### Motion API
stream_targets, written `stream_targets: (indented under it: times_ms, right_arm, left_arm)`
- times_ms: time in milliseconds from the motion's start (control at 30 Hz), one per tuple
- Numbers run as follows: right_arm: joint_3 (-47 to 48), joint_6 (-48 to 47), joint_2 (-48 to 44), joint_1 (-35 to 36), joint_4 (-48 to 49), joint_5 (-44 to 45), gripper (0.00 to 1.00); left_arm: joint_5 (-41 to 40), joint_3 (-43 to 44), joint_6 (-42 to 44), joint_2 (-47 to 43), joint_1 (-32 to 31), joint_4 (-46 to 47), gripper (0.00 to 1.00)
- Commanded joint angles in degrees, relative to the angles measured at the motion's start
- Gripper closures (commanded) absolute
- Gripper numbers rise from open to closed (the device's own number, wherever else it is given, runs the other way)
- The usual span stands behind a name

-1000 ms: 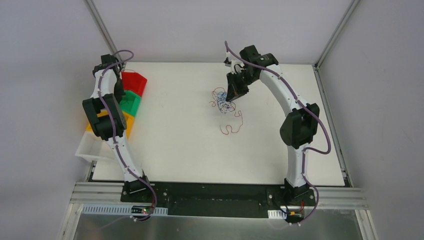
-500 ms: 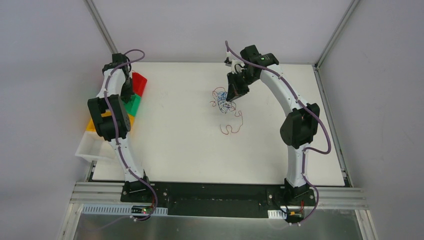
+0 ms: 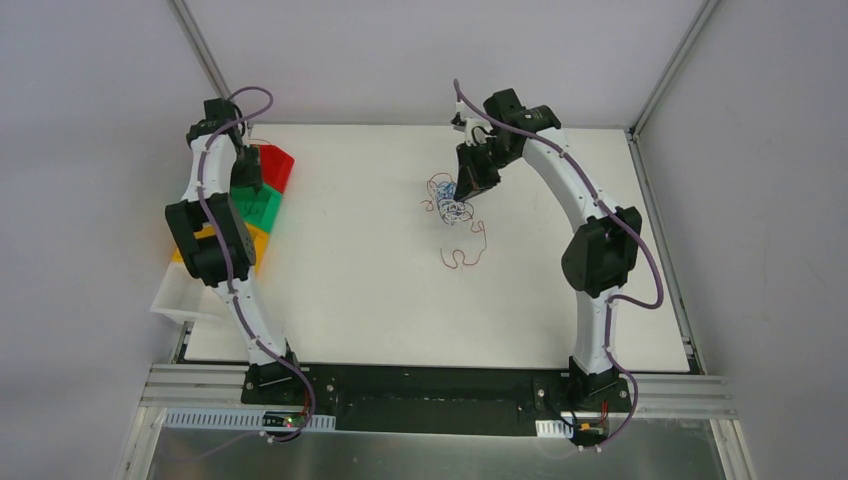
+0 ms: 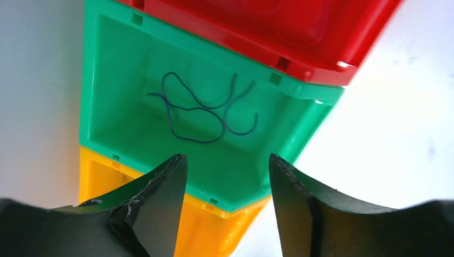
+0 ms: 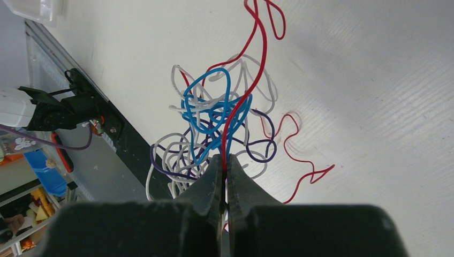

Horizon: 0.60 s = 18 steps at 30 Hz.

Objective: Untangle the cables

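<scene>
A tangle of cables [image 3: 447, 205] in red, light blue, purple and white hangs from my right gripper above the white table, far of centre. My right gripper [image 5: 224, 158] stands over it, shut on the red cable [image 5: 257, 64], which runs up through the knot from between the fingers. A loose end of the red cable [image 3: 465, 255] trails toward the near side. One dark blue cable [image 4: 206, 109] lies alone on the floor of the green bin [image 4: 214, 53]. My left gripper [image 4: 226, 160] hangs open above that bin, nothing between its fingers.
A red bin [image 3: 275, 165], the green bin [image 3: 262, 208] and a yellow bin [image 3: 255, 250] stand in a row at the table's left edge. A white tray [image 3: 185, 295] sits nearer, beyond the edge. The left arm [image 3: 215, 230] leans over the bins.
My left gripper has opened, and the dark blue cable now lies in the green bin. The left arm swung slightly over the bins. The right gripper stays shut on the red cable.
</scene>
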Motion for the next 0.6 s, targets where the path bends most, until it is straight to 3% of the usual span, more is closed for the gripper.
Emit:
stream_targets:
  times_ms: [0,133,233,267,300,367,400,467,567]
  right_arm:
    - [1.79,-0.35,-5.03,-0.37,-1.09,-5.54,1.0]
    - [2.99,0.12,-5.34,-0.15,-0.48,-10.88,1.0]
    - [2.16,-0.75,-4.65,-0.02,-1.08,-13.29,1.0]
    - [1.23,-1.46,-4.41,0.08,-1.59,-14.18,1.0]
    - [0.04,-2.39,-4.17,0.28,-2.01,-14.78,0.93]
    - [-2.81,-6.21,-3.11,0.83,-4.08,-11.88,0.62]
    - [-3.75,-8.66,-2.4,0.71,-6.61,-9.15,0.54]
    - [-7.22,-13.42,-2.24,-0.64,-8.59,-4.23,0.48]
    - [-15.68,-12.95,-5.23,-4.49,-5.25,-3.05,0.45]
  left_arm:
    - [18.87,3.36,0.39,-10.26,0.77,-0.41,0.33]
    - [48.4,-0.31,2.01,-18.58,0.43,0.42,0.05]
    - [63.19,-6.49,1.66,-24.06,-2.94,2.37,0.01]
    - [64.65,-8.82,1.79,-25.34,-4.78,2.73,0.01]
    - [65.87,-11.23,2.2,-26.9,-6.5,3.38,0.01]
    - [66.47,-17.67,2.68,-30.23,-9.71,5.83,0.01]
    - [66.31,-21.04,2.55,-31.95,-11.1,7.27,0.01]
    - [65.06,-28.06,1.8,-34.6,-13.39,9.53,0.01]
    - [64.21,-34.53,-0.45,-36.85,-16.42,12.2,0.01]
